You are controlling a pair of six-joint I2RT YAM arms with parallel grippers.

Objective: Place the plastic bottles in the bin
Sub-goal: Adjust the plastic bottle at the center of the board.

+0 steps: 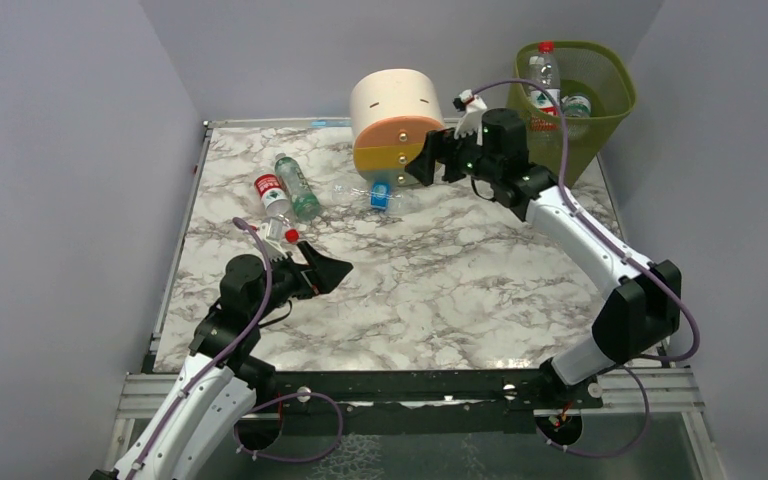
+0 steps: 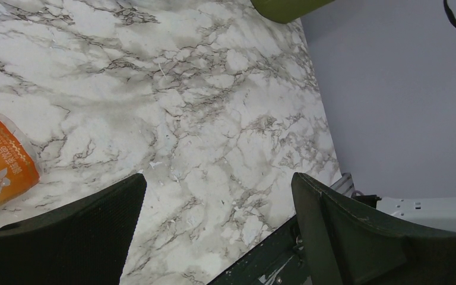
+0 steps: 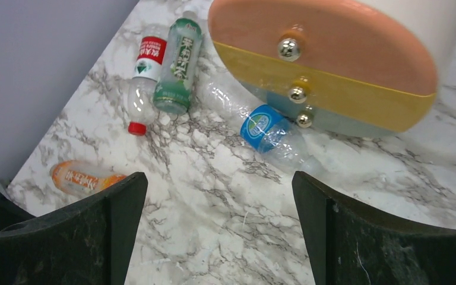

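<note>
Marble table (image 1: 440, 290) has loads of free room across the middle and near edge. Green bin (image 1: 615, 95) sits at the far right corner, two bottles (image 1: 547, 75) showing inside. Round drawer unit (image 1: 395, 100) is beside it. Four bottles lie on the table: red-label (image 1: 272, 195) and green-label (image 1: 298, 188) side by side, blue-label (image 1: 383, 195) against the drawers, orange one (image 3: 83, 177) near the left edge. Left gripper (image 2: 218, 178) and right gripper (image 3: 219, 178) are both spread wide, holding nothing.

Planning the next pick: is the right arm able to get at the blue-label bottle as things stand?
Probably yes. The right tool is open and empty, close to the blue-label bottle, nothing between them. The drawer unit crowds the bottle's far side, so finger room there looks tight.
</note>
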